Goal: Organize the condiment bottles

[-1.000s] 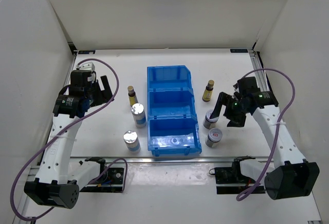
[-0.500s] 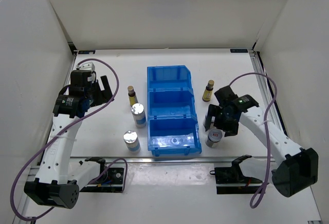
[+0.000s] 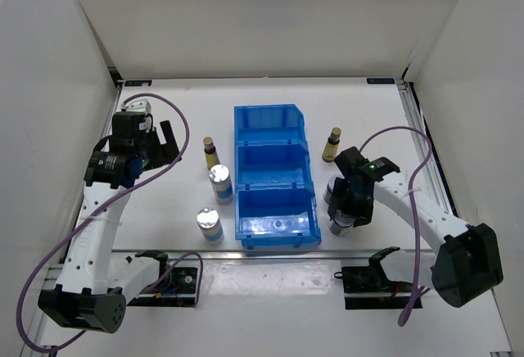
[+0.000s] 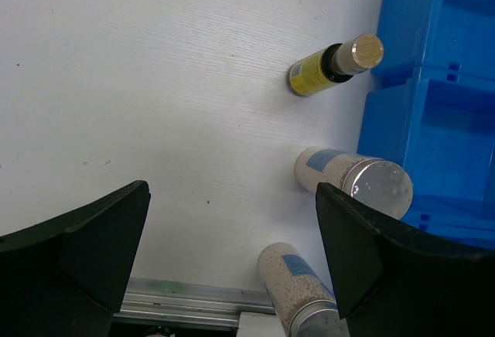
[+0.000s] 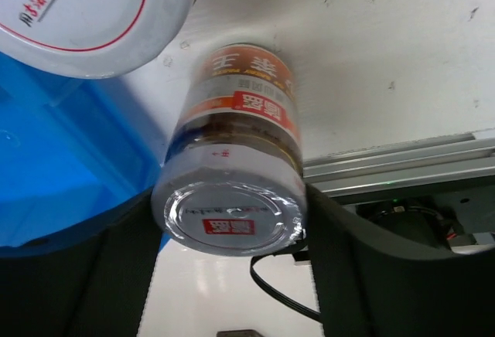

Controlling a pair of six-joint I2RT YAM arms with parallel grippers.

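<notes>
Condiment bottles (image 3: 209, 226) seen from above: all six upright on the table (image 3: 164, 103), none inside the blue bin (image 3: 273, 119), its three compartments bare of bottles. Sorting judged barely begun, six placements left. Left of the bin, the left brown bottle (image 3: 210, 151), far clear bottle (image 3: 220, 183) and near clear bottle (image 3: 209, 226). Right of it, the right brown bottle (image 3: 332, 144), far jar (image 3: 331, 187) and near jar (image 3: 338, 226), the last under the right gripper (image 3: 344, 210). Up and off to the side, the left gripper (image 3: 164, 146), well apart from its three bottles. All round, plain white walls (image 3: 262, 21); along the near edge, a metal rail (image 3: 246, 255); over both arms, looping purple cables (image 3: 184, 132).

Left wrist: left gripper (image 4: 232, 252) spread wide, nothing between the fingers (image 4: 77, 252). Below, the left brown bottle (image 4: 336, 65), far clear bottle (image 4: 356, 178) and near clear bottle (image 4: 298, 287), all just beside the blue bin (image 4: 441, 82). Matt white table (image 4: 155, 82) with faint grain and a few specks.

Right wrist: right gripper (image 5: 230, 213) straddling the near jar (image 5: 244, 113), fingers (image 5: 363, 275) tight beside the lid on both sides; impossible to tell whether pinching or not. Just beside, at top left, the far jar (image 5: 85, 12); close on the left, the blue bin (image 5: 54, 182). Probably the first pick, bound for a compartment
</notes>
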